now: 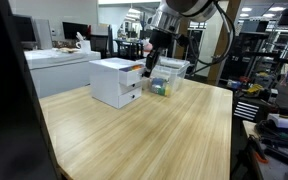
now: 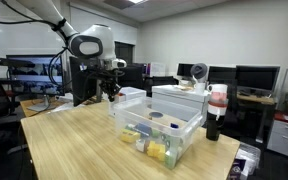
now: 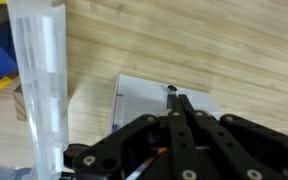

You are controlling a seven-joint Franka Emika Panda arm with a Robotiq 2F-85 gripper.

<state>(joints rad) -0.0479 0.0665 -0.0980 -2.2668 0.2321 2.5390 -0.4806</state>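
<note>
My gripper (image 1: 149, 64) hangs at the front of the white drawer unit's top drawer, beside the clear plastic bin (image 1: 168, 76). In the wrist view the two black fingers (image 3: 174, 96) are pressed together at the front of the unit's top drawer. Something orange lies in the open top drawer, seen past the fingers. A small orange patch shows at the gripper in an exterior view (image 1: 147, 69). The gripper also shows in an exterior view (image 2: 110, 92) behind the bin (image 2: 159, 128), which holds several small items.
The wooden table (image 1: 154, 135) carries the drawer unit and the bin. The bin's clear wall (image 3: 39, 80) stands close on the left of the wrist view. A dark bottle (image 2: 215, 115) stands beside the bin. Desks, monitors and shelves surround the table.
</note>
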